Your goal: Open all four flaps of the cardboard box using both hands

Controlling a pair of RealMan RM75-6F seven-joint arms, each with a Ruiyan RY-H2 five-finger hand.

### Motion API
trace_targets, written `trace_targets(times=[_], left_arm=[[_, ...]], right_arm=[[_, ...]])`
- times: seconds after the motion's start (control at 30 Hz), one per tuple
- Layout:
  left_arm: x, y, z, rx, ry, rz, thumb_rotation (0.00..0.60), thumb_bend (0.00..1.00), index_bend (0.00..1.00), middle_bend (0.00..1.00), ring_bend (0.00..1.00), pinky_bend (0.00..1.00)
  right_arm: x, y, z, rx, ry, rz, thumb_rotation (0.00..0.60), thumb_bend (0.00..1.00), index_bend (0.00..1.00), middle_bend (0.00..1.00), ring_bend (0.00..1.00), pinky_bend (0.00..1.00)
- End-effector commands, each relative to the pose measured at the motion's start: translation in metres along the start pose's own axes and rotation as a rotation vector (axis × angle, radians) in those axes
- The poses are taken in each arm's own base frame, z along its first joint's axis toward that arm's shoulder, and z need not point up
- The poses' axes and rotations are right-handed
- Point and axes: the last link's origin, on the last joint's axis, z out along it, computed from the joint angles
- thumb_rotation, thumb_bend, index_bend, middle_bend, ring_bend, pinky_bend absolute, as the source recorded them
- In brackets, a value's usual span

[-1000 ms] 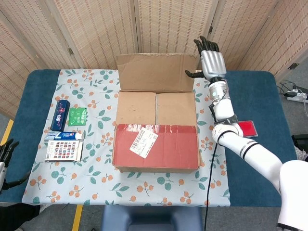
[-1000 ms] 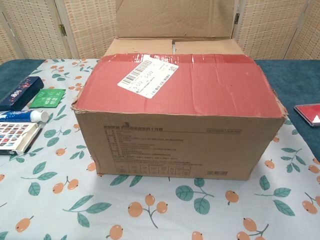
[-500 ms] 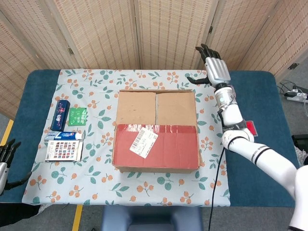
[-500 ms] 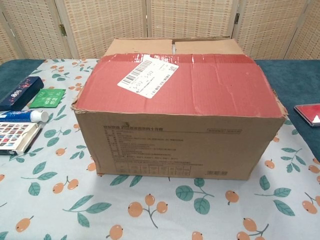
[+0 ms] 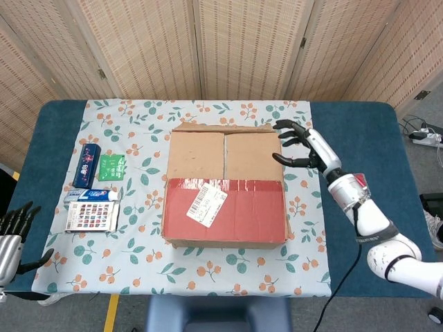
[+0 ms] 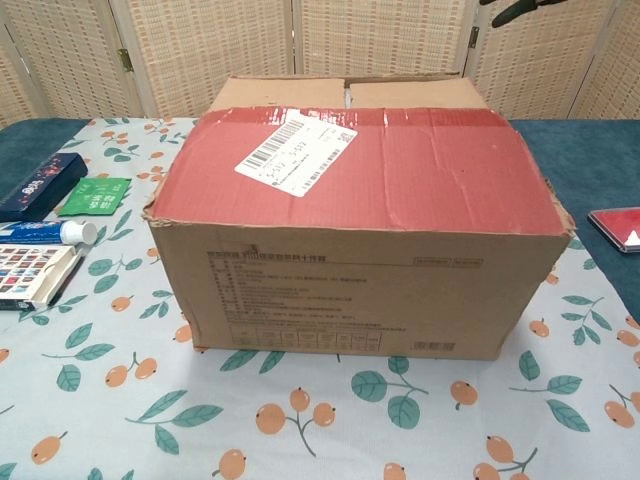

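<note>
Wicker screens (image 5: 228, 41) line the back at twelve o'clock, and in front of them a blue table (image 5: 374, 124) carries a cloth (image 5: 138, 145) printed with leaves and orange fruit. Dead centre on that cloth sits the box (image 5: 225, 185), biggest thing out here. The near flap, red with tape and wearing a white label (image 5: 206, 206), lies flat over the top; beyond it two brown side flaps lie level, meeting at a seam. The far flap is folded back, only a thin edge shows at twelve o'clock.

Right arm (image 5: 377, 232) reaches in from four o'clock, and the right hand (image 5: 301, 146) hovers at the box's two o'clock corner, fingers spread wide, holding nothing. Whether its fingertips touch the cardboard I cannot tell. Left hand (image 5: 12, 235) sits way out at eight o'clock by the table edge, fingers apart, empty.

At nine o'clock: a patterned box (image 5: 90, 216), a dark box (image 5: 86, 164), a toothpaste tube (image 5: 93, 196), a green packet (image 5: 111, 167). At three o'clock, a red item (image 6: 618, 226) on the table.
</note>
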Motion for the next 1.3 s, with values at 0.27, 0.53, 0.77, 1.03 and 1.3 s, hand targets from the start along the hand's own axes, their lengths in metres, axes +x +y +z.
trace_targets(times=[0.27,0.53,0.77,1.03,1.3], left_arm=[[-0.004,0.002,0.003,0.003,-0.013,0.013,0.600,0.31,0.00,0.00,0.00,0.00],[-0.005,0.000,0.005,0.011,-0.019,0.013,0.600,0.31,0.00,0.00,0.00,0.00],[-0.004,-0.001,0.005,0.016,-0.016,0.010,0.600,0.31,0.00,0.00,0.00,0.00],[-0.004,-0.003,0.005,0.020,-0.017,0.006,0.600,0.31,0.00,0.00,0.00,0.00],[-0.001,-0.003,0.003,0.021,-0.005,0.003,0.600,0.31,0.00,0.00,0.00,0.00]], right_arm=[[0.001,0.022,-0.038,-0.100,-0.118,0.146,0.418,0.28,0.24,0.16,0.25,0.31],[0.003,0.036,-0.028,-0.075,-0.124,0.181,0.417,0.28,0.24,0.16,0.25,0.31],[-0.003,0.051,-0.019,-0.093,-0.155,0.202,0.418,0.28,0.24,0.16,0.25,0.31],[-0.008,0.062,-0.009,-0.108,-0.182,0.218,0.419,0.28,0.24,0.16,0.25,0.31],[-0.016,0.065,-0.006,-0.100,-0.219,0.235,0.417,0.28,0.24,0.14,0.25,0.31]])
